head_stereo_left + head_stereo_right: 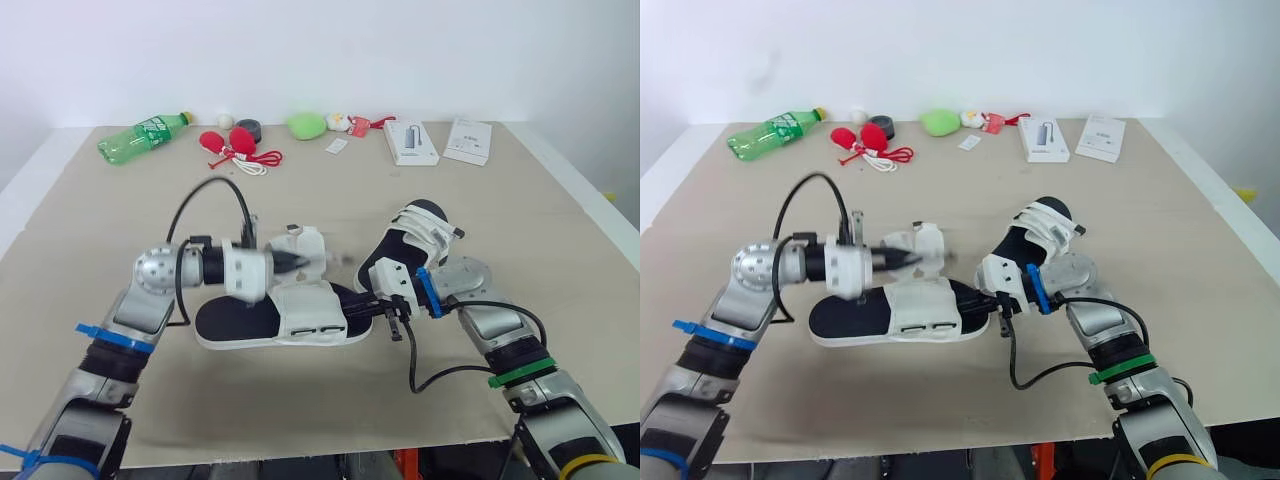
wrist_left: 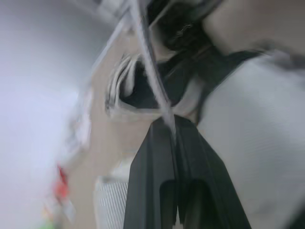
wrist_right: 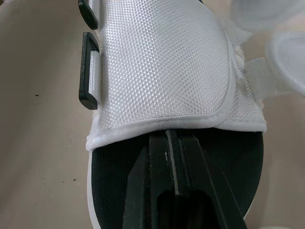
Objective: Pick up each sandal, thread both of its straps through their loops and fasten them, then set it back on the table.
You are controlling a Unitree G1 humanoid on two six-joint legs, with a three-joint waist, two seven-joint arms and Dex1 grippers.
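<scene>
1. Your left claw (image 1: 298, 263) is closed on the loose white fabric strap (image 2: 153, 83). The strap leaves the fingertips edge-on and is lifted clear of the shoe below.
2. The white mesh sandal with the black footbed (image 1: 300, 318) lies flat on the tan table (image 1: 560, 230). It sits directly under the left claw and reaches across to the right claw.
3. Your right claw (image 3: 172, 136) is narrow, with its fingers together. It lies over the footbed with its tips at the hem of the mesh upper. I cannot tell whether it pinches that hem or only presses down.
4. The two black plastic loops (image 3: 89, 78) sit ahead of the right claw's tips, along the edge of the upper nearest the robot. Neither seems to have a strap through it yet.
5. Expect the sandal to be light with a bendy sole, so it will likely slide or lift when you pull the strap. Use the right claw to pin it, and take the firmer sole rim rather than the soft mesh.
6. The strap looks thin and floppy, so hold it close to its free end to leave a short tip that feeds straight.
7. The second white-strapped sandal (image 1: 418, 232) rests just behind the right claw.
</scene>
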